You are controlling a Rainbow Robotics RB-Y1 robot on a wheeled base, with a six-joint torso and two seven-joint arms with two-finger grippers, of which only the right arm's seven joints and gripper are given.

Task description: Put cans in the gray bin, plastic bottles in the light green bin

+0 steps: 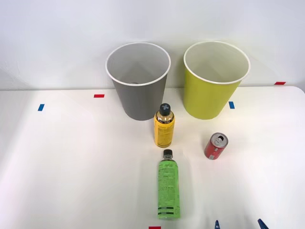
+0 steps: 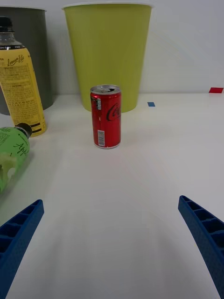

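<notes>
A short red can [image 1: 216, 146] [image 2: 106, 117] stands upright on the white table, in front of the light green bin [image 1: 207, 99] [image 2: 109, 51]. The gray bin [image 1: 140, 102] [image 2: 39, 46] stands to that bin's left at the back. A green plastic bottle [image 1: 168, 188] [image 2: 10, 152] lies on its side near the front, its black cap pointing toward the bins. My right gripper [image 1: 239, 225] [image 2: 112, 243] is open and holds nothing. It sits low at the table's front edge, well short of the can, which is straight ahead of its fingers [image 2: 18, 233].
A yellow bottle [image 1: 164, 126] [image 2: 21, 84] with a dark cap stands upright in front of the gray bin, just behind the green bottle's cap. Small blue and red tape marks [image 1: 98, 96] dot the table [image 1: 71, 167]. A white wall rises behind the bins.
</notes>
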